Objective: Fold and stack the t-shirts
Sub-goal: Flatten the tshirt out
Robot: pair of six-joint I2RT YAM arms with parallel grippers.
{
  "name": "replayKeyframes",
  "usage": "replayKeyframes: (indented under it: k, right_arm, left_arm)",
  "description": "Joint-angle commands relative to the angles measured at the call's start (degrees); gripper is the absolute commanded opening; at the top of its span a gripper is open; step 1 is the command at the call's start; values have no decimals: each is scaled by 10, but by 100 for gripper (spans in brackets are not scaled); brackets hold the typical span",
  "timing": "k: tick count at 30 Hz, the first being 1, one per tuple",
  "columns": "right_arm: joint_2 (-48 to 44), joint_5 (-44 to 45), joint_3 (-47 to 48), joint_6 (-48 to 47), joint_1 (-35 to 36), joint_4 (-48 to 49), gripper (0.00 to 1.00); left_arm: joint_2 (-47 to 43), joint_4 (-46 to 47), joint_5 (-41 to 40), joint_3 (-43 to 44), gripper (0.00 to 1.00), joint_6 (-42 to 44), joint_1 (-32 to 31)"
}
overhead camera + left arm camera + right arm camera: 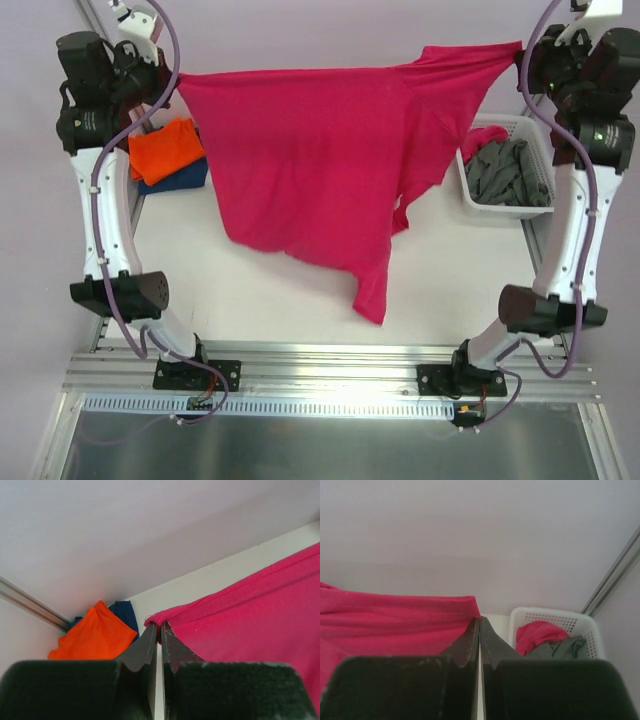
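**Magenta t-shirt (300,160) hung between two shut grippers**

The shirt is spread wide across the far half of the table (250,290). Its top edge is pulled into a line from the far left to the far right, and the rest hangs down over the white surface. One narrow tail reaches nearer the arm bases than the rest. Whether the lower edge rests on the table I cannot tell.

The left gripper (160,627) has its jaws pressed together on the stitched edge at the shirt's left corner, with the cloth bunched at the fingertips. The right gripper (479,622) is pinched closed in the same way on the hemmed edge at the opposite corner.

Just beside the left arm, an orange t-shirt (165,148) lies folded on top of a dark blue t-shirt (188,180), both clear of the held shirt. At the far right stands a white lattice basket (497,121) holding crumpled grey t-shirts (510,172) and a pink-red bit of cloth (540,632).
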Motion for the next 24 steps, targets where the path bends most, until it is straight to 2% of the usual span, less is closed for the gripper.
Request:
replayKeyframes:
  k: [1, 4, 8, 18, 24]
  right_arm:
    - [-3, 36, 70, 13, -33, 60, 1]
    - [-8, 32, 61, 16, -37, 64, 1]
    - [-61, 6, 29, 28, -50, 55, 1]
    - [-286, -44, -103, 0, -60, 12, 1]
    - [-379, -65, -148, 18, -60, -34, 1]
  left_arm:
    - [22, 42, -48, 126, 0, 52, 8]
    - [41, 48, -38, 173, 0, 40, 7]
    - [13, 52, -29, 158, 0, 32, 6]
    - [-227, 61, -16, -75, 0, 49, 6]
    - [-331, 60, -48, -145, 0, 56, 7]
